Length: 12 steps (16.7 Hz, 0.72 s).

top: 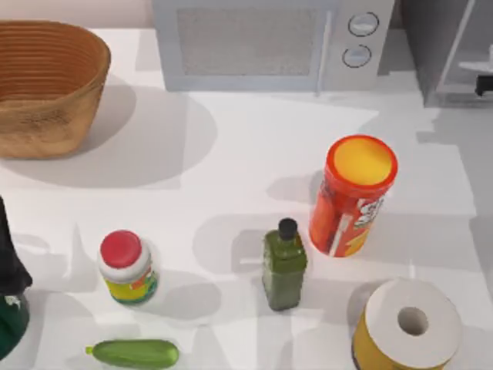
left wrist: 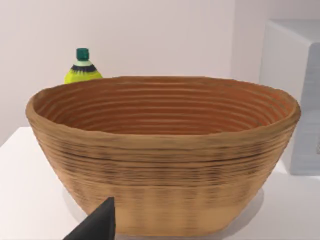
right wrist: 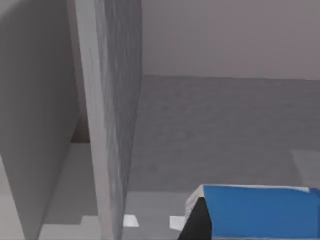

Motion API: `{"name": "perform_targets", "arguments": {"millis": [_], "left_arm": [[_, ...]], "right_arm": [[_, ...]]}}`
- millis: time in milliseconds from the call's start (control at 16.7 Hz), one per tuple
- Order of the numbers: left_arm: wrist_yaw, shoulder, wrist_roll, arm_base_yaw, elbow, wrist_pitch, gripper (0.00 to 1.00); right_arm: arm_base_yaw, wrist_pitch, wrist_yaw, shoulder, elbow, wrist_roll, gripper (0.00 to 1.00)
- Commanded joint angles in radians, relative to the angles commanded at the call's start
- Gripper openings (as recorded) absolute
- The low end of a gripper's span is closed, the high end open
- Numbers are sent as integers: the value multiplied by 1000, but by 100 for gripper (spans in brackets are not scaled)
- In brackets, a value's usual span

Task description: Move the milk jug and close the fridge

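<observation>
The left arm (top: 9,266) is matte black with a dark green section; each wrist view shows a plain black fingertip (left wrist: 97,225).

The blue-and-white milk carton (right wrist: 255,210) is cut off at the lower right edge of the right wrist view, a dark fingertip (right wrist: 200,222) covering its near corner. In the top view, the grey box-shaped fridge (top: 443,54) runs off the upper right corner, and the woven brown basket (top: 46,85) off the left edge.

Open table centre (top: 254,146); chips can (top: 353,196) flanks green bottle (top: 284,266).

table (top: 254,146): white, shadowed — wall (left wrist: 150,35): plain pale | microwave (top: 269,42): grey, at table's back
</observation>
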Motion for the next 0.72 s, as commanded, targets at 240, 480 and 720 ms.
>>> {"name": "perform_targets", "arguments": {"millis": [240,480,720], "left_arm": [[0,0,0,0,0,0,100],[0,0,0,0,0,0,100],[0,0,0,0,0,0,100]], "right_arm": [[-31,-318,-45,175,368,-33,0],[-73,-700,-84,338,724,-72,0],[-121,-1070,-108,468,1028,-102,0]]}}
